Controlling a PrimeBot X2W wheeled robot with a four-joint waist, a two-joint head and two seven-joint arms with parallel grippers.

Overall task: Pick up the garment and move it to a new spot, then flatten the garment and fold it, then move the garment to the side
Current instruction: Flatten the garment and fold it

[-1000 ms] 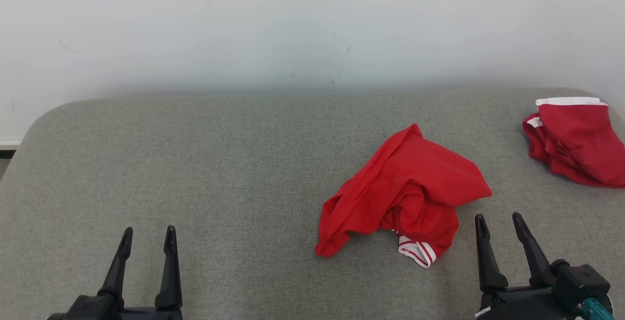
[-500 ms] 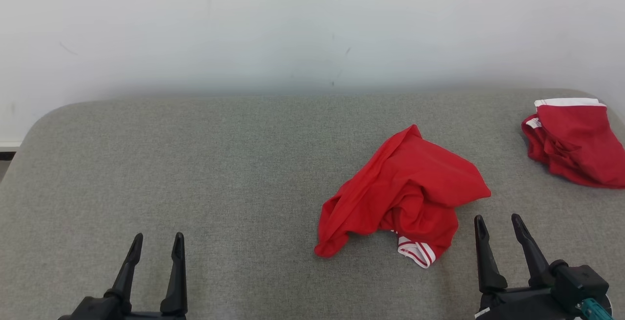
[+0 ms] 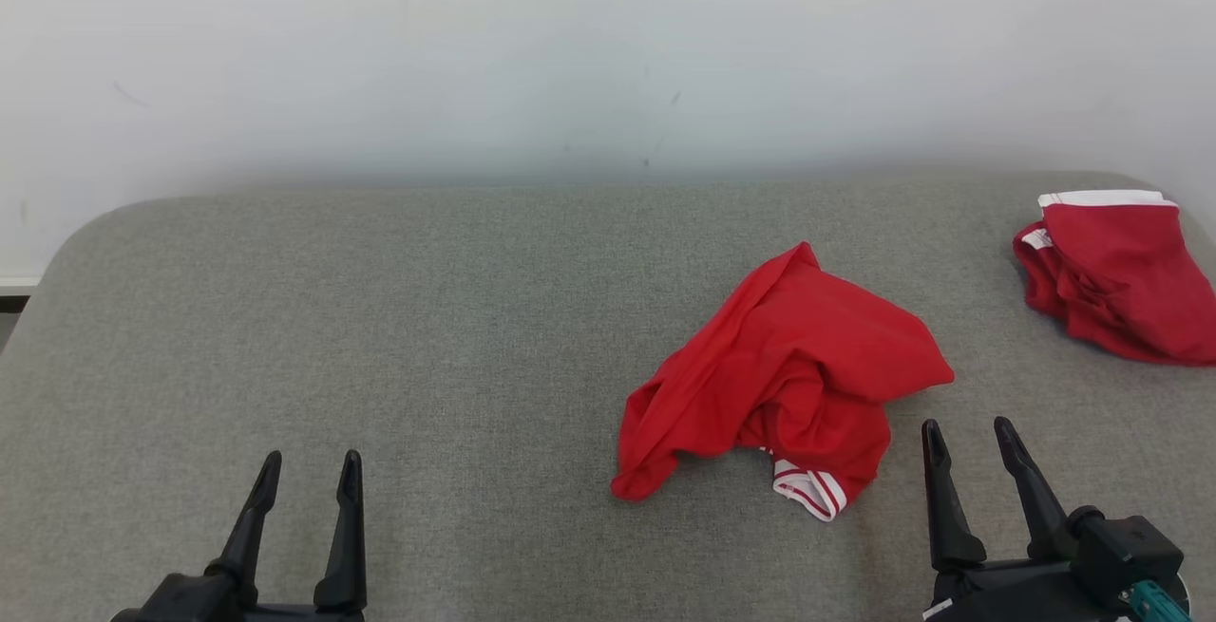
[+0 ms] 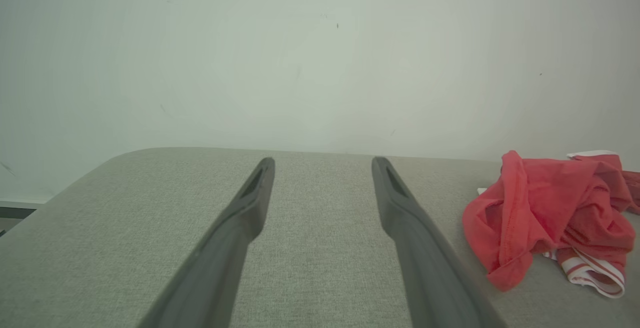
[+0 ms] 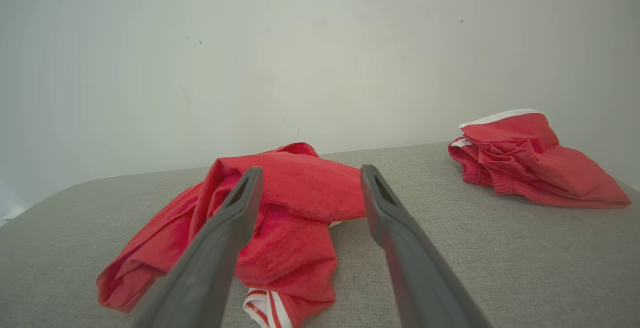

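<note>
Nearest the camera, two dark grippers rest low over a grey padded surface (image 3: 427, 318), fingers pointing away from the robot. The left gripper (image 3: 313, 456) sits at the lower left, its two fingers spread apart and holding nothing, with bare grey fabric ahead of it. The right gripper (image 3: 966, 424) sits at the lower right, fingers likewise spread and empty.

Just ahead and to the left of the right gripper lies the garment (image 3: 788, 375), a crumpled red heap right of the surface's centre. It is near the fingertips but not touching them. A striped trim (image 3: 807, 491) in white and red pokes out from its near edge. Well apart from the left gripper, the garment has open grey fabric between them.

Farther back, at the far right edge of the surface, lies a second red garment (image 3: 1116, 271) with a white band along its top, loosely folded, well apart from the first.

Behind everything stands a plain pale wall (image 3: 570, 52) with a few faint marks.
</note>
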